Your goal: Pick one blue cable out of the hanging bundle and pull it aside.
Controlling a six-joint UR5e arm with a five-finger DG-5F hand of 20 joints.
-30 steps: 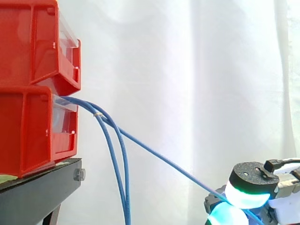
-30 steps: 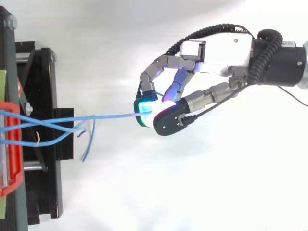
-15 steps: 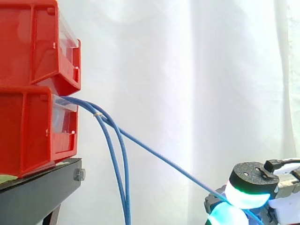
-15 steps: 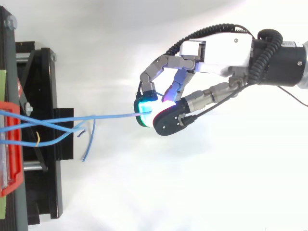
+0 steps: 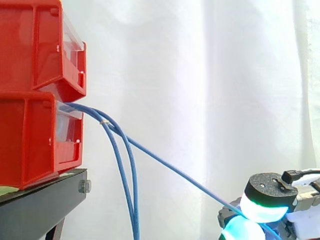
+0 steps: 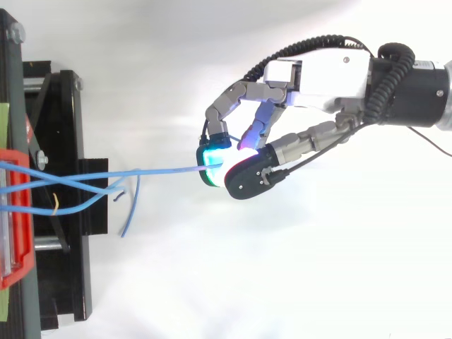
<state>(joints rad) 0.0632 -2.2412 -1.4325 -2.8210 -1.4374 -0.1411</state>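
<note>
Nothing has shifted since a second ago. One thin, smooth blue cable (image 5: 165, 165) runs taut and straight from the glossy red plastic bins (image 5: 30, 140) down to the hand (image 6: 318, 74), pinched between its glowing green pads (image 6: 210, 157). The other blue strands (image 5: 127, 185) hang in slack curves beside the matte black stand (image 5: 40, 207).

The robot's arm (image 6: 417, 92) comes in from the right edge in the top view, its hand (image 6: 318, 70) stretched leftward with the fingers arched forward and curled in at the tips. Green-glowing fingertips (image 6: 210, 158) close against the thumb (image 6: 251, 176), pinching one blue cable (image 6: 162, 170) between them. Seen from the side, the hand sits low in the right corner, green and cyan pads pressed close together.
</note>
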